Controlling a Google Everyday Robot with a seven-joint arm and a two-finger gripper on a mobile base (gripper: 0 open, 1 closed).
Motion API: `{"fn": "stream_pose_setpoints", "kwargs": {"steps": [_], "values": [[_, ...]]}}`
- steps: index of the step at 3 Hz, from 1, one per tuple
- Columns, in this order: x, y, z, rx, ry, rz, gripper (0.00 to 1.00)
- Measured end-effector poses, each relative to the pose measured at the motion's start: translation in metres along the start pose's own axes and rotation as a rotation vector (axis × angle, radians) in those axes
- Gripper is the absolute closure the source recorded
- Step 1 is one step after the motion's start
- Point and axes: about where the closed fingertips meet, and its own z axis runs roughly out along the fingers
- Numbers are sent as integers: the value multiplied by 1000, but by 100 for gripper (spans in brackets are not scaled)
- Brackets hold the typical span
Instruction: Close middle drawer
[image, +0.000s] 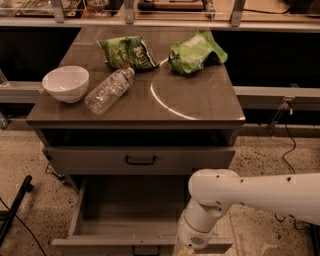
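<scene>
Standing wide open below the shut top drawer (140, 160), the middle drawer (107, 243) is pulled well out of the cabinet toward the camera. Its bare grey-brown floor shows, and its low front panel runs along the bottom edge of the view. Its small dark handle (146, 249) is cut off there — only the upper part shows. The white arm (250, 192) reaches in from the right and bends down over the drawer's front right part. The gripper (183, 250) hangs at the very bottom of the view, at or just behind the front panel and right of the handle. Most of it lies outside the picture, but the claw is together; I cannot tell whether it touches the panel.

The drawer looks like a stiff wooden box on slides, empty and so probably light. It should roll in under a steady, square push, with no need for a grip. The best place to press is the flat face of the front panel close to the handle — a push far out at a corner could rack it on its runners. On the cabinet top (200, 102) a white bowl (65, 82), a plastic water bottle (109, 90) on its side and two green chip bags (196, 50) lie loose; a hard slam might set the bottle rolling.
</scene>
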Motion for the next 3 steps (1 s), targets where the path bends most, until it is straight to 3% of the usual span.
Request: {"fn": "stream_pose_setpoints", "kwargs": {"steps": [2,3], "values": [[10,-49,3,132,-76,15,100],[18,-66,9,173,-93,23,100]]}}
